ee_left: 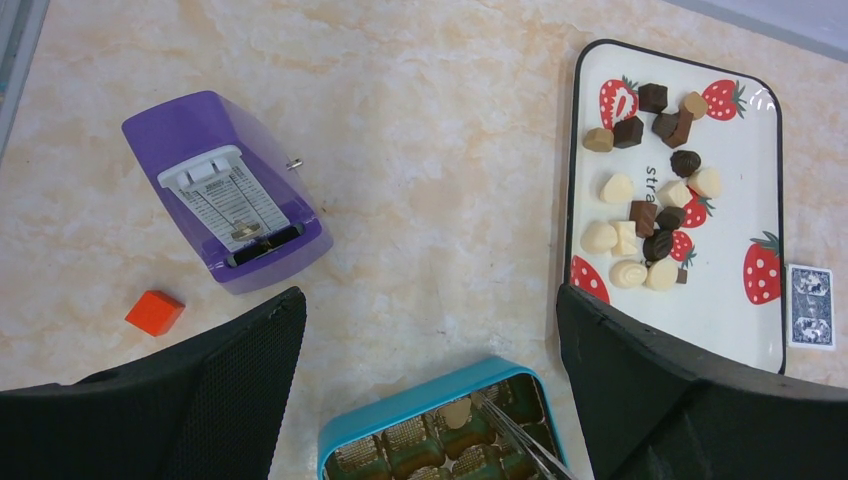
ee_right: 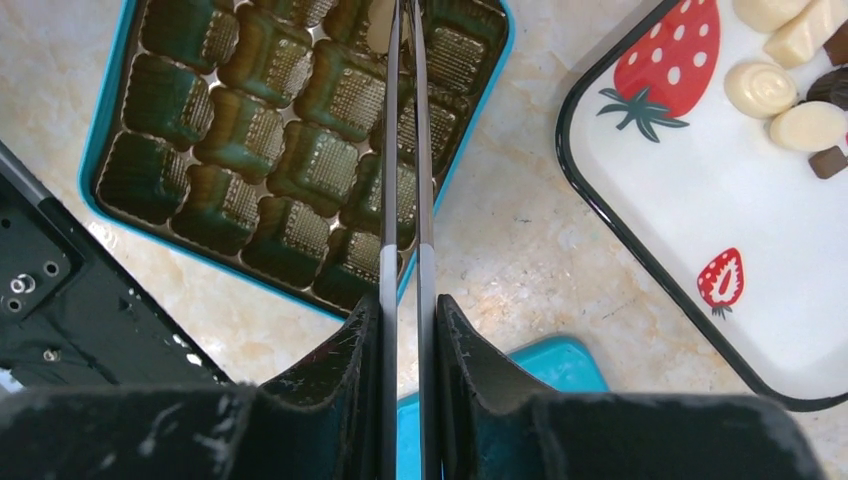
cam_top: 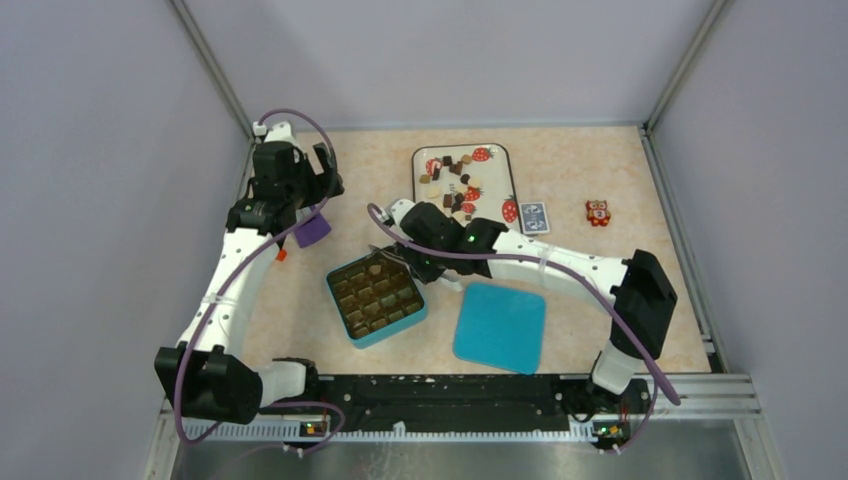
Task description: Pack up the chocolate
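on the worktop [cam_top: 600, 160] our right hand [ee_right: 408, 315], clamped on tweezers [ee_right: 403, 150], is nearer the chocolate [ee_left: 643, 213], beyond-right on the tray [ee_left: 720, 310].

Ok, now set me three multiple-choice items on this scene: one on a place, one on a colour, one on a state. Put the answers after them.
1. Where does the teal lid lie?
A. flat on the table, beside the teal box
B. closed on top of that box
C. on the strawberry tray

2. What colour is the small cube near the purple device?
A. green
B. orange
C. white

3. On the right gripper, how do the fingers stand?
A. wide open and empty
B. shut on a playing card
C. shut on thin metal tweezers

Answers:
1 A: the top view shows the lid on the table next to the open box.
2 B: the left wrist view shows it plainly orange.
3 C: the right wrist view shows both fingers pressed against the tweezers.
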`<state>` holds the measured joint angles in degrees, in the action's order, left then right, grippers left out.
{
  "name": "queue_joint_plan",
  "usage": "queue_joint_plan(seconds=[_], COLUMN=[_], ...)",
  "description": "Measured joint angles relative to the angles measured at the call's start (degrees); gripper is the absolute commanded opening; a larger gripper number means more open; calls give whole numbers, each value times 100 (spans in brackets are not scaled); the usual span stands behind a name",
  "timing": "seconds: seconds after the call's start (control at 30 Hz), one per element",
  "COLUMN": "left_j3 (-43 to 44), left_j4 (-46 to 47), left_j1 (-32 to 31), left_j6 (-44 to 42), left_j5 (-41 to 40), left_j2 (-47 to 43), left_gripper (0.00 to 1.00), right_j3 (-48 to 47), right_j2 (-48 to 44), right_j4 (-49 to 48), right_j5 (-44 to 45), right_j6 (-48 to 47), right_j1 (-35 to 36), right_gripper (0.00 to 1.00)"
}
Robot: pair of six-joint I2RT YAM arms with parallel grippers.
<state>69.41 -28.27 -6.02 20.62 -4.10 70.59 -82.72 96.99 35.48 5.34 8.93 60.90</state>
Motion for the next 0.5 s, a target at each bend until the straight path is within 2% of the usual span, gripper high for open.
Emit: queue_joint_plan(seconds=[0.17,0.3,0.5], left_j3=[0,0,0], left_j4=[0,0,0], left_j1=[0,0,0], left_j6=[0,-2,0], left_j5=[2,2,20], left_j2=[0,0,0], left_gripper=[99,99,99], right_j3=[4,188,841], right_j2=[-114,-542,-1246], right_j4=[-50,-199,-341], right_j5=[203,319,551], right_j6=[4,74,472], right_j1=[-2,-203,-1316], right_gripper=[15,19,30])
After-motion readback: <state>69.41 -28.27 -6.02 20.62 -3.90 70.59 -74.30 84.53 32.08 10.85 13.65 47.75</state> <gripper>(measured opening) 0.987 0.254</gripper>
